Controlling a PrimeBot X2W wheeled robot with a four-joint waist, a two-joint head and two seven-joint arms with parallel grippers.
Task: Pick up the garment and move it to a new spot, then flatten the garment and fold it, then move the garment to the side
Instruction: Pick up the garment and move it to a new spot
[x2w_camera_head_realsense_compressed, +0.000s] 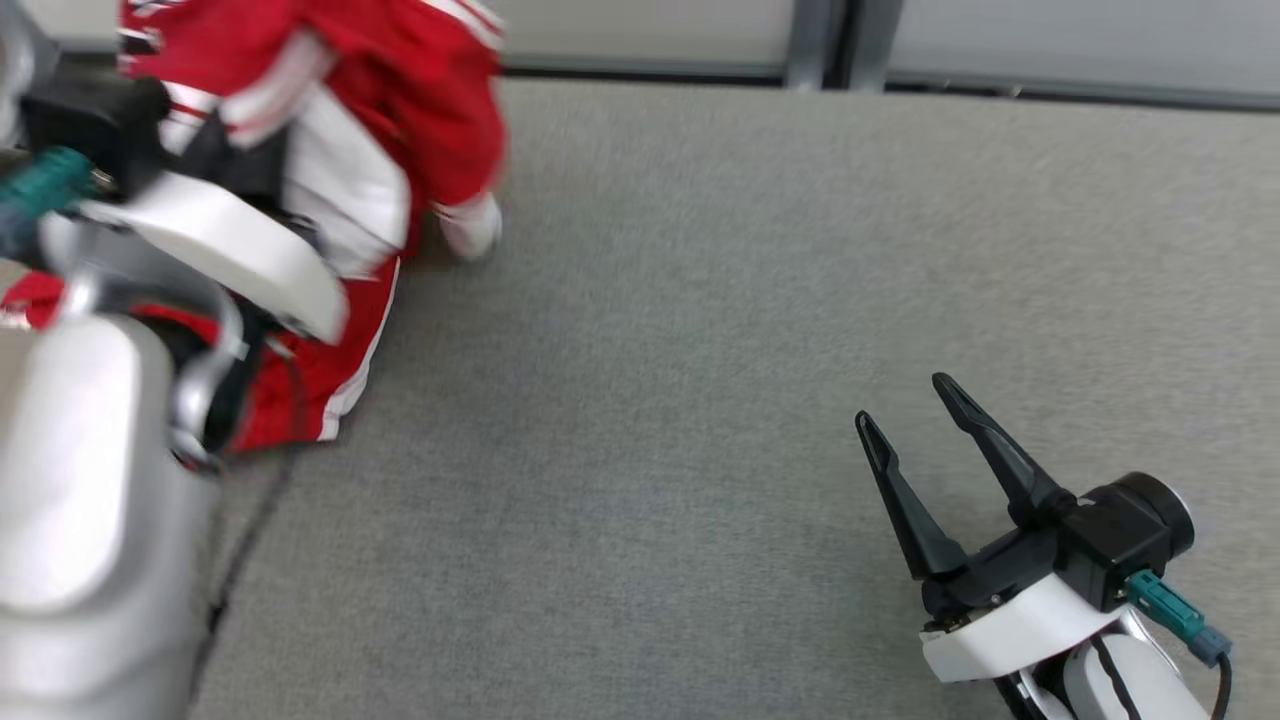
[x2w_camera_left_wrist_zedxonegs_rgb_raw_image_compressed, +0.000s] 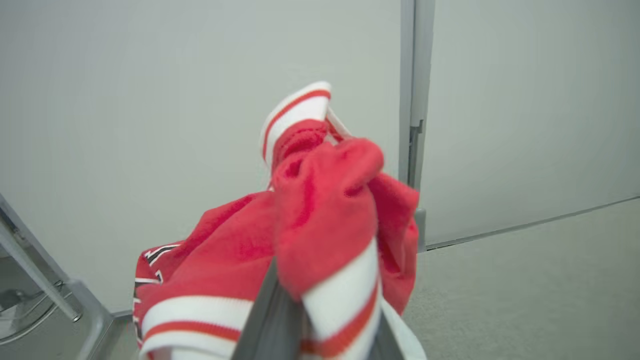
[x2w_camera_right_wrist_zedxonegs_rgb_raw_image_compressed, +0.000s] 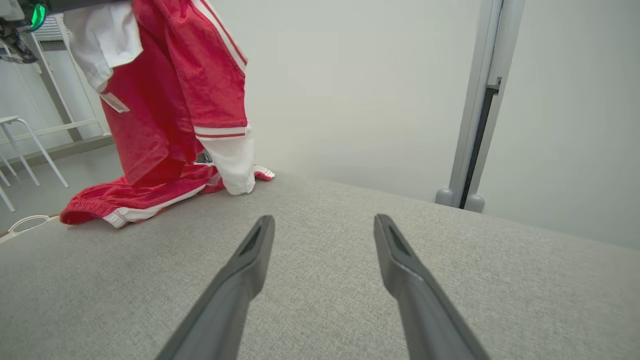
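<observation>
Two red-and-white garments (x2w_camera_head_realsense_compressed: 400, 90), one bunched over the left gripper (x2w_camera_left_wrist_zedxonegs_rgb_raw_image_compressed: 322, 320), which looks clamped on it, tips buried. Right gripper (x2w_camera_head_realsense_compressed: 903, 402) gapes empty, cloth well off its left.

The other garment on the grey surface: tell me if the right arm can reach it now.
Probably yes: the right tool is open, and bare grey surface lies between it and the garment.

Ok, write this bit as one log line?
phase: pick up | left gripper: shut on garment, other garment on gray surface | right gripper: open, apart
</observation>
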